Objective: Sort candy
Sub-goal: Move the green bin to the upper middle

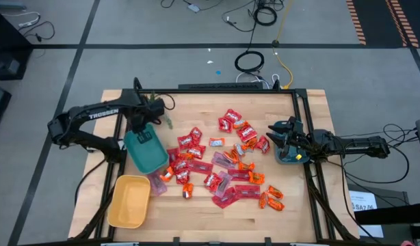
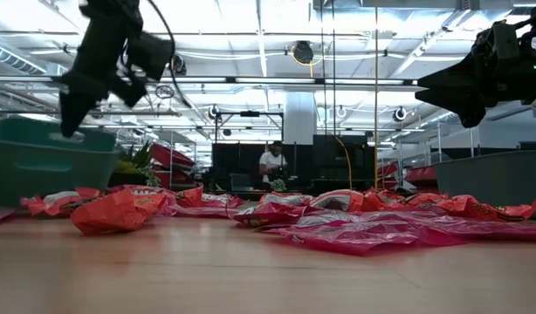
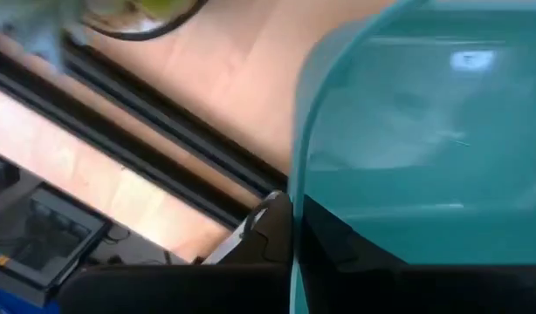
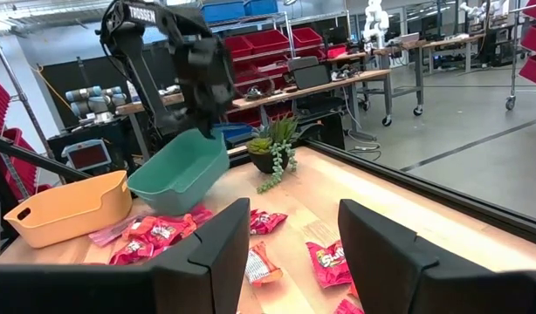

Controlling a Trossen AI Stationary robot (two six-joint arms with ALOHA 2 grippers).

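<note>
Gripping the rim of the teal bin, the left tool is closed on the bin's wall; the left wrist view shows a dark finger pressed against the teal plastic. In the right wrist view this bin is tilted, with one end raised off the worktop. The yellow bin lies just beside the teal bin, on the side near the front edge of the worktop. A small potted plant stands behind the teal bin, near the far edge.

The right tool hangs above the worktop on the other side of the candy, far from the teal bin, and its fingers are partly open with nothing between them.

The candy is scattered on the worktop from the teal bin toward the right tool: red packets, longer pinkish packets and small orange pieces. Some packets touch the wall of the teal bin.
</note>
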